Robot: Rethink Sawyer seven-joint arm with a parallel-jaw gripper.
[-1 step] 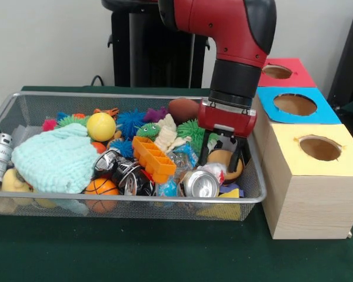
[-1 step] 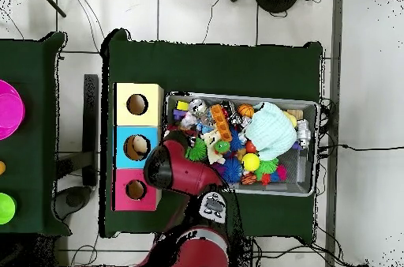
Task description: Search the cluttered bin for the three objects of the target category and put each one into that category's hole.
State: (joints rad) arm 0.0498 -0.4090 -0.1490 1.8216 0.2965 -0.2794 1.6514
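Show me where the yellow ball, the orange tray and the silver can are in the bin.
yellow ball (image 1: 101, 126), front view, middle of its round face.
orange tray (image 1: 152, 159), front view, its ribbed upper side.
silver can (image 1: 200, 184), front view, its round end that faces the camera.

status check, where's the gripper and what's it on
Gripper down in the bin's right end, fingers either side of a tan round thing. Grip unconfirmed. Crushed can close beside.

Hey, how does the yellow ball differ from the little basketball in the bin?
The yellow ball is plain and smooth; the basketball is orange with black seam lines. The yellow ball sits high on the pile beside the mint knitted cloth; the basketball lies low against the wire bin front wall. Both are round.
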